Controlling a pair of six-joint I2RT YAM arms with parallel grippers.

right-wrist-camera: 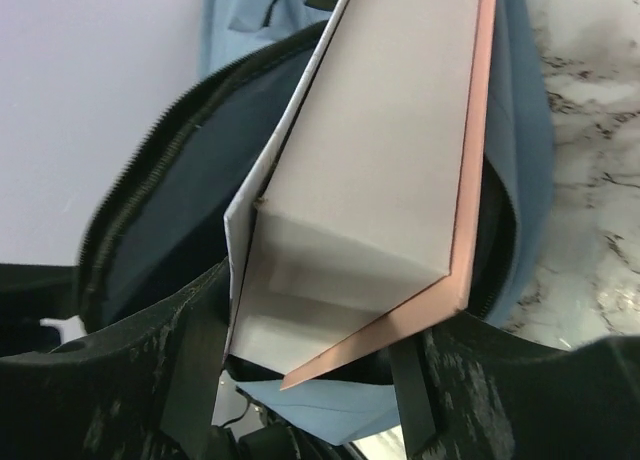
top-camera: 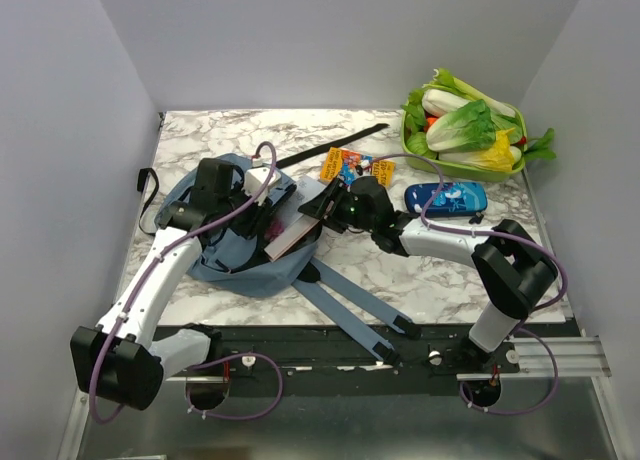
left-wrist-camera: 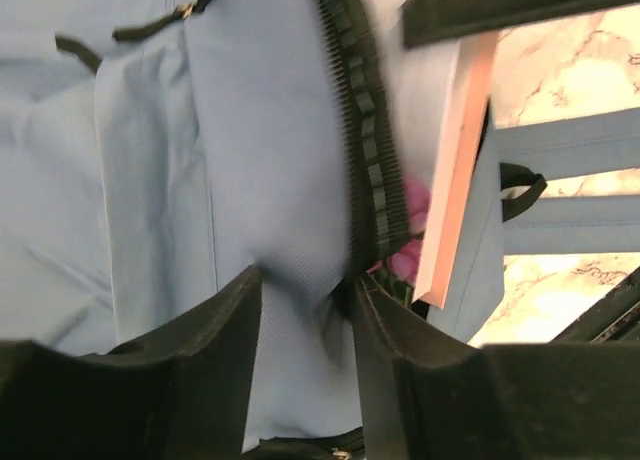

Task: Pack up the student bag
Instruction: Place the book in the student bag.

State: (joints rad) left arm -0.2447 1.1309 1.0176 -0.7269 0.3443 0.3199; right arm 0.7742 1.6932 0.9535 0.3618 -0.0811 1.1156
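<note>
**Two grippers at the bag's open mouth**

The student bag [top-camera: 232, 262] lies unzipped on the marble table [top-camera: 450, 280], between the arms. The left gripper [left-wrist-camera: 305, 325] is open over a fold of blue fabric beside the zipper [left-wrist-camera: 368, 170]. The right gripper [right-wrist-camera: 310, 380] is part open around a pink-covered book [right-wrist-camera: 385, 150] slanting across the opening.

No legible text anywhere (print on the orange packet [top-camera: 342, 165] too small)

A pink flower picture sits on the book's cover.
</note>
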